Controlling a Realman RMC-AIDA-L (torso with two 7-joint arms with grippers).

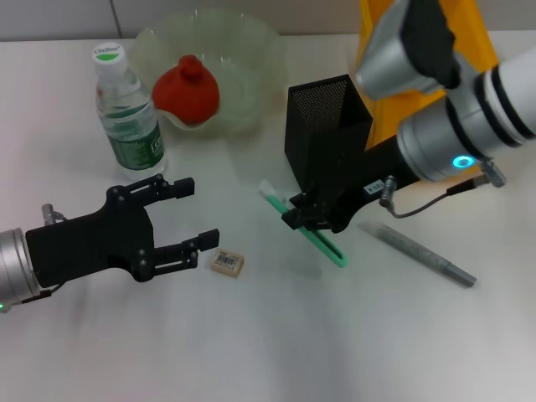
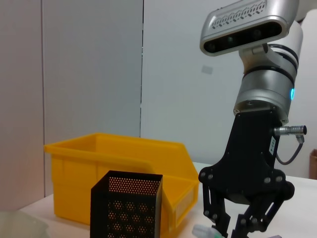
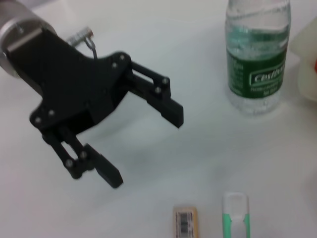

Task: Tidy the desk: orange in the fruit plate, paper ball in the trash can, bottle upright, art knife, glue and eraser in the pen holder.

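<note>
The right hand (image 1: 311, 216) is raised over the counter (image 1: 251, 352), right in front of the black mesh pen holder (image 1: 327, 126), w/ its fingers closed on the green art knife (image 1: 306, 228). The knife is held up in the air, long way running from its white tip near the middle of the counter down & out toward the robot's right; the hand pinches it about mid-way. So the pen holder is just behind the hand, touching or almost, can't tell which. Next job, I think: tip the knife up on end, drop it in the open top. The left hand (image 1: 188, 219) hovers w/ fingers spread wide, pointing at the small eraser (image 1: 228, 263), which sits just past its lower finger, a bit toward the robot's right. The left is the nearer hand for the eraser. The grey glue stick (image 1: 419, 254) lies flat, well off to the right, slanted like the knife, nearer the right arm. The water bottle (image 1: 127, 109) already stands up, next to the pale fruit plate (image 1: 251, 50) w/ a red-orange fruit (image 1: 186, 90) in it. A yellow bin (image 1: 469, 33) sits behind the pen holder. No paper ball seen.
</note>
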